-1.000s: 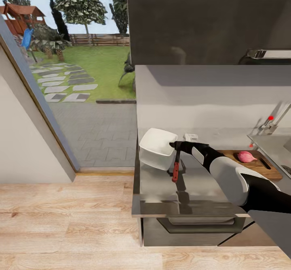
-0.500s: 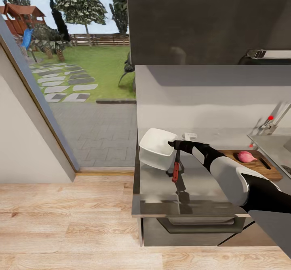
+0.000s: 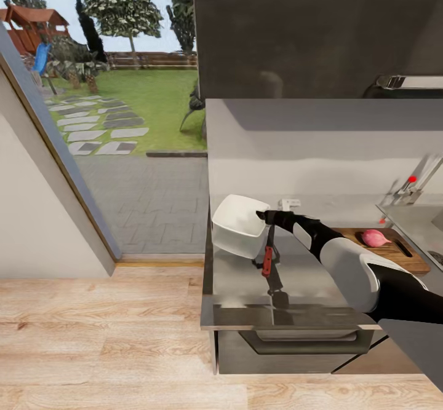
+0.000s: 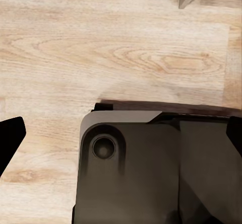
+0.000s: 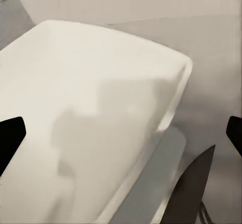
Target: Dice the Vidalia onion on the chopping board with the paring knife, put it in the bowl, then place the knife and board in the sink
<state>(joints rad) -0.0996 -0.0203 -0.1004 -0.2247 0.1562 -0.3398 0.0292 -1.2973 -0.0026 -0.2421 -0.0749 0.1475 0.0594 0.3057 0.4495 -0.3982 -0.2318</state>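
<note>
The right gripper [image 3: 263, 216] reaches across the bench [image 3: 307, 275] to the near rim of the white bowl [image 3: 239, 225], jaws spread wide in the wrist view with the fingertips at the frame edges and nothing between them. The knife [image 3: 268, 256] lies on the bench just under the wrist, dark blade pointing away, red handle toward the front edge, beside the bowl rather than gripped. The bowl is upright. Further along the bench, the onion [image 3: 375, 237] already sits on the chopping board [image 3: 394, 251] next to the sink [image 3: 418, 219], waiting for dicing. The left gripper [image 4: 121, 133] hangs over wood floor [image 4: 101, 43], jaws apart and empty.
</note>
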